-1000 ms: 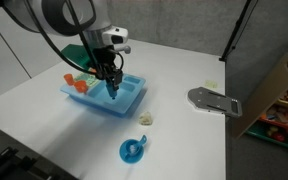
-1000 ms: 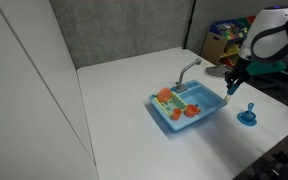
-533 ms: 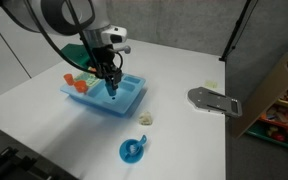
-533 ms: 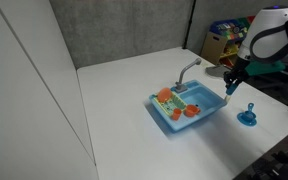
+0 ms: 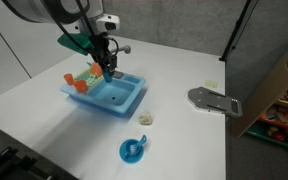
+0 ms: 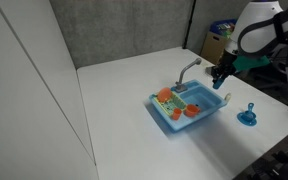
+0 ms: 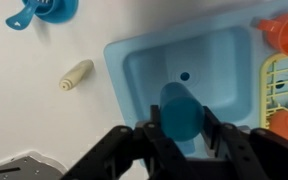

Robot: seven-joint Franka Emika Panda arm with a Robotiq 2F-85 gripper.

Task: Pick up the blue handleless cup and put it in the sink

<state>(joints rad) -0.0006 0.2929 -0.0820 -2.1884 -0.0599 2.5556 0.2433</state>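
Observation:
In the wrist view my gripper (image 7: 180, 122) is shut on the blue handleless cup (image 7: 179, 105), a plain blue cylinder between the two black fingers (image 7: 152, 120). It hangs over the basin of the light blue sink (image 7: 124, 70), just below the drain hole (image 7: 184, 76). In both exterior views the gripper (image 5: 107, 70) (image 6: 220, 80) is above the sink (image 5: 131, 104) (image 6: 210, 110), clear of its floor. The cup is small but visible there.
A blue cup on a round saucer (image 5: 133, 150) (image 6: 248, 116) (image 7: 44, 10) and a cream lump (image 5: 145, 118) (image 7: 75, 74) lie near the sink. The side rack holds orange and green items (image 5: 81, 82) (image 7: 282, 32). There is a grey faucet (image 6: 189, 70). A grey flat object (image 5: 214, 100) lies by a cardboard box (image 5: 279, 85).
The gripper with the cup has risen and shifted across the sink toward the rack and faucet side. Nothing else has moved.

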